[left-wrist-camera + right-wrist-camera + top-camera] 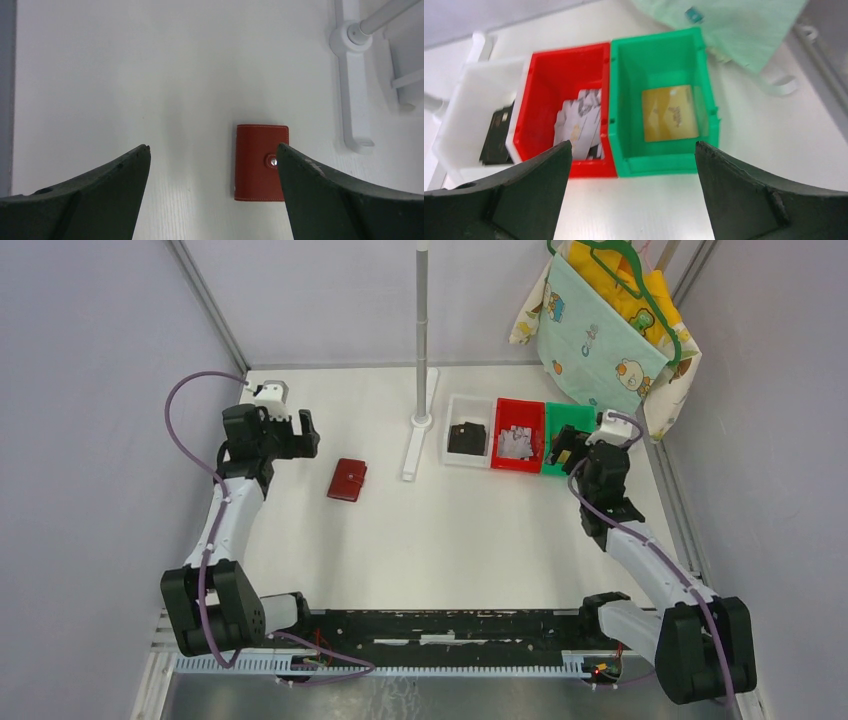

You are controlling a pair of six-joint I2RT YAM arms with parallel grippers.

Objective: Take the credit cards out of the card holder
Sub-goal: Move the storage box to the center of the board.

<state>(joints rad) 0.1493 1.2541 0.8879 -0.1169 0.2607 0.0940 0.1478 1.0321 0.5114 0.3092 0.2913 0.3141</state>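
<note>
White worktop (450, 540) carries the closed red card holder (261, 162); the left hand (212, 149) hovers above it, wide open, empty; the right hand (633, 145), equally spread and empty, hangs near the green bin (659, 166).

This is a robotics lab test cell, not a home or a shop. A plain white counter (450, 540) is boxed in by blank grey wall panels (90, 390) set in aluminium frame rails (205, 298). Two white-and-black robot arms are bolted at its near edge, the left arm (225, 525) at 7 o'clock and the right arm (640, 555) at 5 o'clock. Purple cables (180, 430) loop off them, and a black mounting strip (440, 625) runs between them at 6 o'clock. The left gripper (212, 146) and right gripper (633, 145) are bare black two-finger tools. Only a few props stand here: a white pole stand (423, 330) at 12 o'clock, a white bin (470, 399), red bin (520, 403) and green bin (572, 410) in a row at 1 o'clock, and cloth bags (600, 340) on a hanger (640, 280) beyond them.
</note>
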